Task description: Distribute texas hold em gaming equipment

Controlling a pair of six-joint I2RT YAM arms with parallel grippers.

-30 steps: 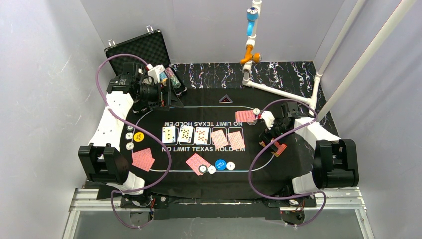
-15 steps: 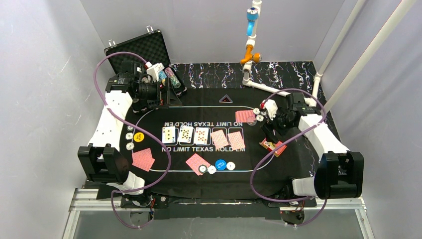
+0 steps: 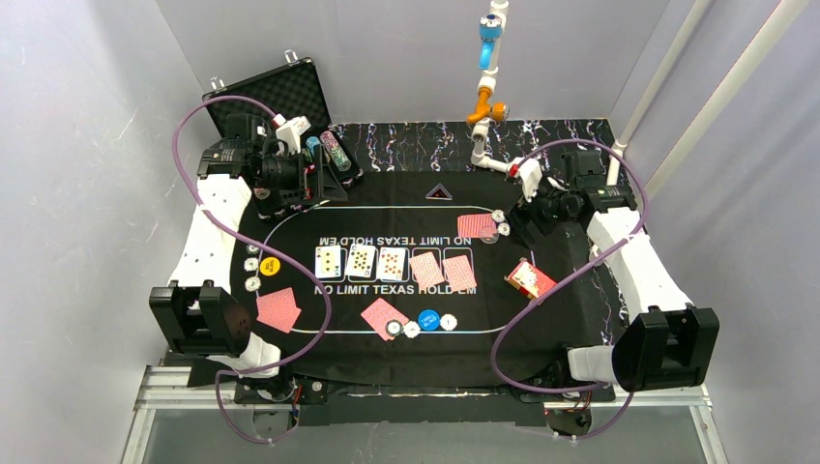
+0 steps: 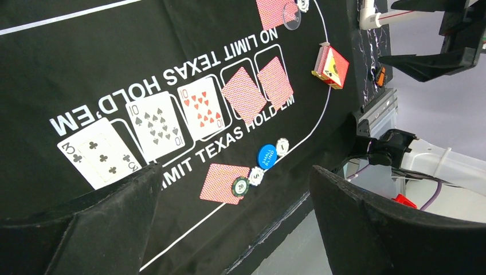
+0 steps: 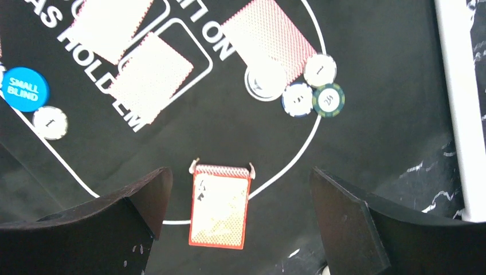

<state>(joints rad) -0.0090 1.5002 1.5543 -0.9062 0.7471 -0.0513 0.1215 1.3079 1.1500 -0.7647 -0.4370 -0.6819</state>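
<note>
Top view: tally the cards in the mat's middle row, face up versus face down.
Face-up cards: 3
Face-down cards: 2
Total: 5

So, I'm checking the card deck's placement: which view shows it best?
Right wrist: the card deck lies large and sharp, seen from above. Top external shows the deck small; left wrist shows it distant and angled.

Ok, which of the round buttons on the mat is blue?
The SMALL BLIND button, beside the face-down card at the mat's near edge; the left-side button is yellow.
</note>
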